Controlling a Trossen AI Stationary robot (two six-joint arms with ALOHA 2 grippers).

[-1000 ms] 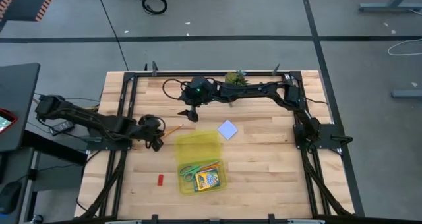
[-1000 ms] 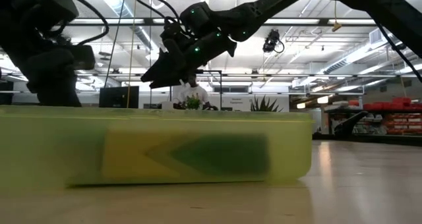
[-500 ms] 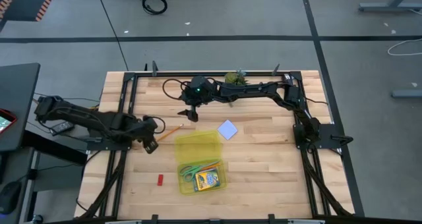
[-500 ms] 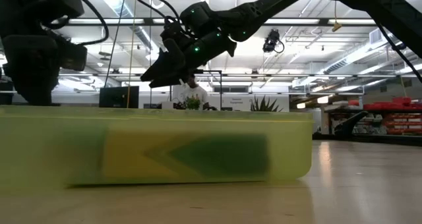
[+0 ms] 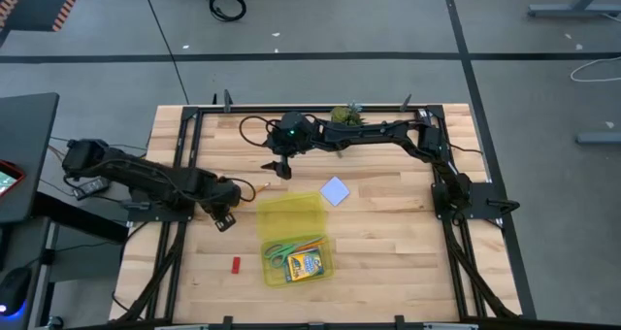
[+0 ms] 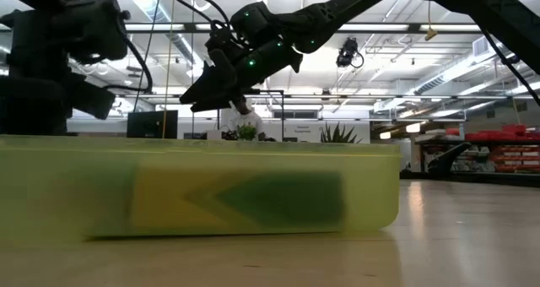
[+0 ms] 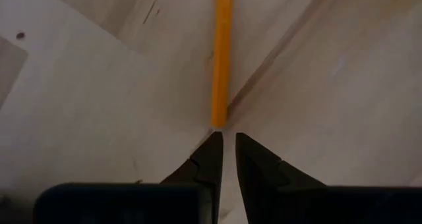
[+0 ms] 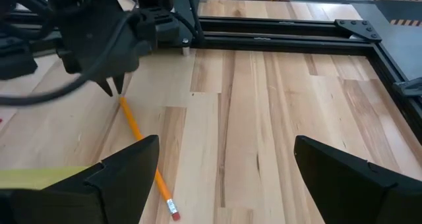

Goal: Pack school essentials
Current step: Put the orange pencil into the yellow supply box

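An orange pencil (image 5: 258, 186) lies flat on the wood, left of the open yellow case (image 5: 291, 216). My left gripper (image 5: 236, 200) points down at the pencil's left end (image 7: 220, 118), its fingers closed to a narrow slit. My right gripper (image 5: 283, 170) hangs open above the table on the far side of the case and touches nothing. Green-handled scissors (image 5: 281, 251) and the crayon box (image 5: 306, 265) lie in the case's near half. The pale blue note pad (image 5: 335, 190) lies flat to the right of the case, and the red block (image 5: 235, 264) to the left of its near half. My left gripper (image 7: 224, 137) is just short of the pencil's left end (image 8: 123, 102), the end away from its eraser, and does not hold it. It comes from above, pointing down. The pencil lies flat on the table. The fingertips leave the pencil's end in view.
A small potted plant (image 5: 346, 115) stands at the far edge, beside the right arm. A black frame (image 5: 184, 155) runs along the table's left, far and right sides. Bare wood shows to the right of the case and note pad.
My left gripper shifted slightly toward the table's left, then back toward the pencil, while its arm changed pose. The pencil stayed on the table. My right arm kept still.
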